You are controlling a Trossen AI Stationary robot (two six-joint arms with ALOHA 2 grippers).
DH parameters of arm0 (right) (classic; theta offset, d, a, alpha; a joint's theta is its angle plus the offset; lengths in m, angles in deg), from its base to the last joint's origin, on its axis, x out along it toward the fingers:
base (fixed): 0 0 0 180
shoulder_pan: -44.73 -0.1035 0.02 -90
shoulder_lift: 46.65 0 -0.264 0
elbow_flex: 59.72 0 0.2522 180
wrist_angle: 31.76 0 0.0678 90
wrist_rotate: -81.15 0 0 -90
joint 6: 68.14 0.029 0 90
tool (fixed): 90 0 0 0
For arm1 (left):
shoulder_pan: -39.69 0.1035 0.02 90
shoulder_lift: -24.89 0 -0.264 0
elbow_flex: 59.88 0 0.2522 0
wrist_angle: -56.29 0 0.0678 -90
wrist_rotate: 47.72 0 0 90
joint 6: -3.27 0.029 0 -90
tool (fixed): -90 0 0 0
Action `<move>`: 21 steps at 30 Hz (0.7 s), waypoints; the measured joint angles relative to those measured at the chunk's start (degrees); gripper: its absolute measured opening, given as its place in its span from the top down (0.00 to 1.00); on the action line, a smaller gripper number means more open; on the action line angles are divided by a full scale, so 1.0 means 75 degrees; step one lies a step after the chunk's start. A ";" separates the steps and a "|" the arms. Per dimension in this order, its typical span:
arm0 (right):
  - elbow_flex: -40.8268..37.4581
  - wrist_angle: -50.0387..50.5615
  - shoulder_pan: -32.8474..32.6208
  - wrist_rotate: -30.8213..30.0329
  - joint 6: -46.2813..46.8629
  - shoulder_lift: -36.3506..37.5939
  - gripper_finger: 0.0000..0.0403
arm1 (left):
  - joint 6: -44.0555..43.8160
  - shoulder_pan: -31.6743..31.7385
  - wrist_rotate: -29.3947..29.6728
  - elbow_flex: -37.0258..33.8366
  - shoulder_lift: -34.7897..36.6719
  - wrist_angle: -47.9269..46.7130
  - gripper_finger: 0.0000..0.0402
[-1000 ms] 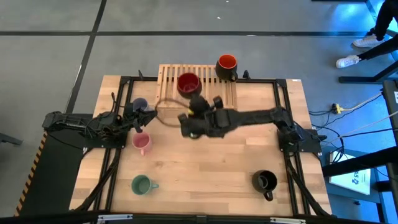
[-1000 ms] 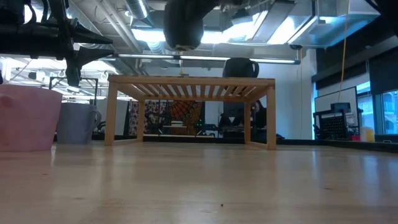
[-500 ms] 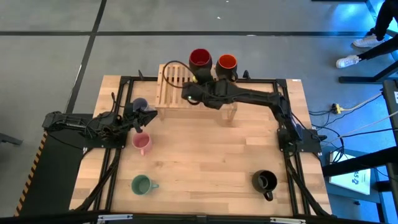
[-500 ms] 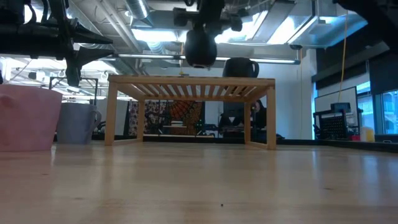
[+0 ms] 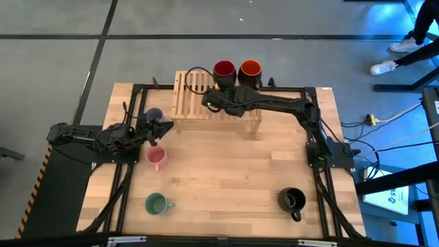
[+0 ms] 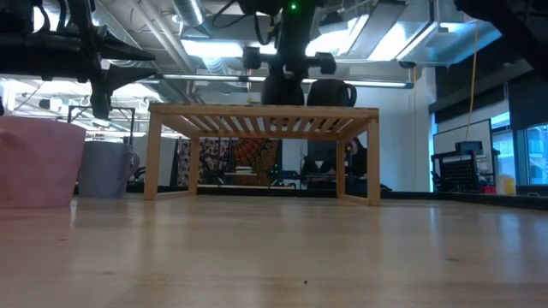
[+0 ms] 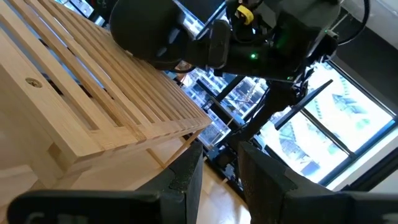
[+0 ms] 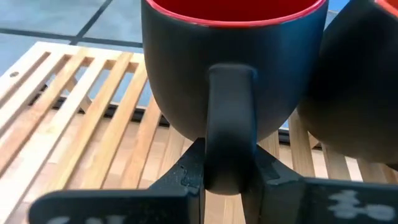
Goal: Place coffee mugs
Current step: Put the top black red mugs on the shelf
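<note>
Dark ceramic mug with red inside [image 5: 223,71]: rigid, breakable, glazed-slick; your right pincer [image 8: 227,167] is clamped on its handle, over the slatted wooden rack [image 5: 194,103].

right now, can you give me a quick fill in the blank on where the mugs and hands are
1. The right hand is shut on the handle of the red-inside mug, at the wooden ____.
2. Right beside that mug stands the mug with the ____ inside.
3. The black mug stands on the table near the ____ arm's base.
4. The left hand waits between the pink mug and the ____ mug.

Missing words: rack; orange-red; right; lavender
</note>
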 joint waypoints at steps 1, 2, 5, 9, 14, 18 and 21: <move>0.0002 -0.0006 0.0005 -0.0023 0.0000 0.0002 0.90 | 0.0000 0.0000 0.0020 0.0000 0.0002 0.0000 0.76; 0.0002 0.0011 0.0009 -0.0040 0.0002 0.0002 0.90 | 0.0000 0.0000 0.0055 0.0000 0.0002 0.0000 0.76; 0.0002 0.0022 0.0065 -0.0002 0.0012 0.0002 0.90 | 0.0000 0.0000 0.0143 0.0000 0.0002 0.0000 0.76; 0.0002 0.0109 0.0169 0.0153 0.0025 0.0002 0.90 | -0.0002 0.0000 0.0185 0.0000 0.0001 0.0003 0.76; 0.0002 0.0021 0.0217 0.0129 0.0017 0.0002 0.90 | 0.0003 0.0000 0.0197 0.0000 0.0000 0.0003 0.76; 0.0002 0.0013 0.0248 0.0211 0.0015 0.0002 0.90 | 0.0006 0.0000 0.0197 0.0000 0.0000 0.0006 0.76; 0.0002 -0.0014 0.0248 0.0214 0.0015 0.0002 0.87 | 0.0008 0.0000 0.0200 0.0000 -0.0001 0.0003 0.76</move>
